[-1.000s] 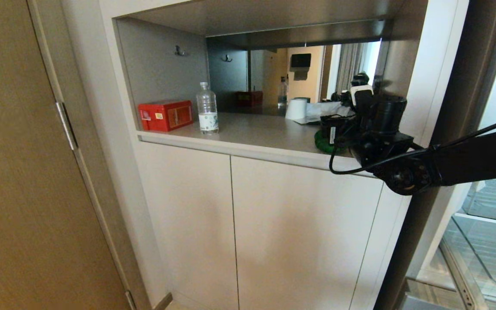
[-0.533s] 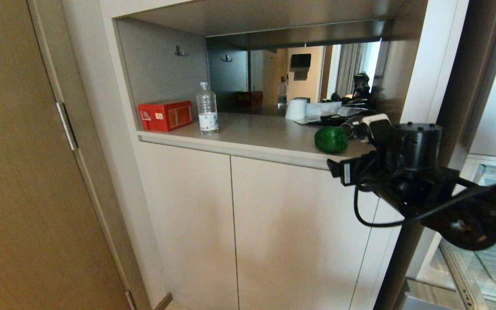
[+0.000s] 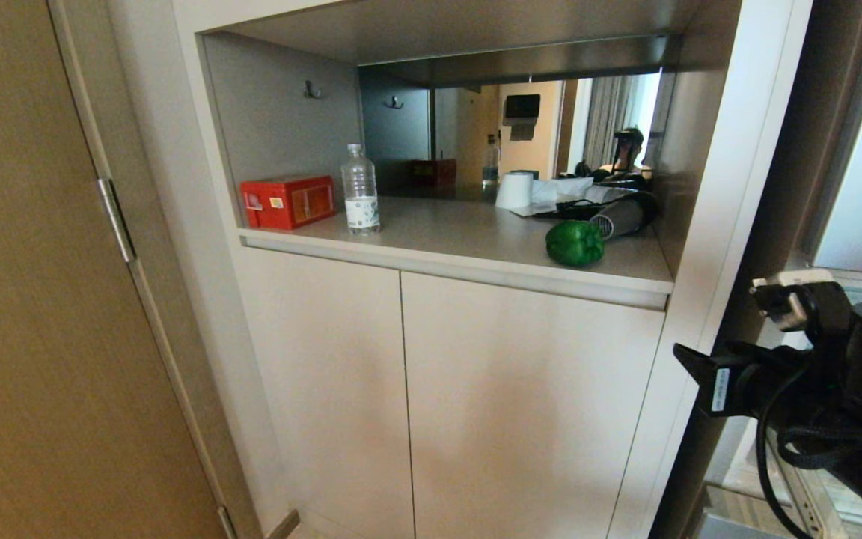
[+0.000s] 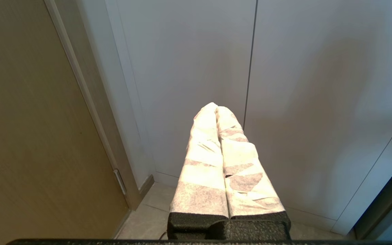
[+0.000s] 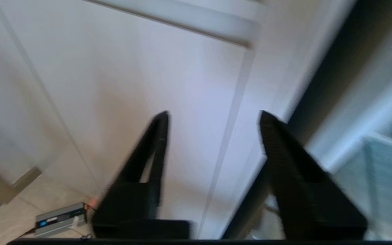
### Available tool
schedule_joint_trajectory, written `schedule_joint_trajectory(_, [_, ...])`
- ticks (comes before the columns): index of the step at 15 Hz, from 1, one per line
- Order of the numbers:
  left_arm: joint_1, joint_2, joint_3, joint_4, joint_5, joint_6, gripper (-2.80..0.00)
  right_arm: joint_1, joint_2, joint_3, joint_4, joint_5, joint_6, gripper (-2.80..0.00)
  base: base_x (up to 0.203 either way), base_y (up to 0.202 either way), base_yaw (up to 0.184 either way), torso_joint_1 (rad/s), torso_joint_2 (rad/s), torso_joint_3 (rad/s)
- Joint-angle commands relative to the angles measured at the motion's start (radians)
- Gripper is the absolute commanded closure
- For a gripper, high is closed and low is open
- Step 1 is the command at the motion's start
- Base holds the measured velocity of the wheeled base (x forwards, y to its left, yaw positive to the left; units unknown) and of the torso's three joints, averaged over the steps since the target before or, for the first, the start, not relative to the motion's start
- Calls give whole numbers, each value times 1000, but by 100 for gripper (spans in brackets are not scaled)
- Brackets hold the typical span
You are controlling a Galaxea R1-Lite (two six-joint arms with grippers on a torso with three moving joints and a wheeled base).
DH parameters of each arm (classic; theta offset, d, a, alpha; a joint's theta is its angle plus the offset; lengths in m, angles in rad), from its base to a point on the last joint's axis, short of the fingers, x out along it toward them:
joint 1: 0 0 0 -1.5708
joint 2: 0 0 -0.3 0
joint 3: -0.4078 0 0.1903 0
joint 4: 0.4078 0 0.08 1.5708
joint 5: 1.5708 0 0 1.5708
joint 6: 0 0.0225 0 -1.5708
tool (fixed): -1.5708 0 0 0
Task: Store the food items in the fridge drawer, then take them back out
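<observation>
Right hand [image 5: 213, 115] hangs low in front of the white cabinet doors [image 3: 476, 404], below the right end of the bench [image 3: 468, 232]; its black fingers [image 5: 155, 136] are spread apart with nothing between them. Left hand [image 4: 215, 108] is parked facing the same doors, its taped fingers pressed together. Green bell pepper [image 3: 575, 242] rests on the bench near the front right corner. Red box [image 3: 288, 201] and water bottle [image 3: 361, 189] stand toward the left end.
</observation>
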Motion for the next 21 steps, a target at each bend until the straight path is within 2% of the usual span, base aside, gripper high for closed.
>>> schedule_joint_trajectory(1, [0, -2, 0, 1, 0, 0, 0, -26, -53, 34, -6, 0, 1, 0, 0, 0, 0, 0, 0, 0])
schedule_joint_trajectory(3, [0, -2, 0, 1, 0, 0, 0, -70, -54, 58, -5, 8, -5, 0, 0, 0, 0, 0, 0, 0])
schedule_joint_trajectory(8, [0, -2, 0, 1, 0, 0, 0, -76, -60, 73, -5, 9, -6, 0, -2, 0, -35, 2, 0, 0])
schedule_joint_trajectory(19, [0, -2, 0, 1, 0, 0, 0, -82, -74, 79, -4, 9, -9, 0, -2, 8, -176, 1, 2, 2])
schedule_joint_trajectory(21, [0, -2, 0, 1, 0, 0, 0, -83, -67, 81, -2, 7, -54, 0, 0, 5, -150, 0, 0, 5])
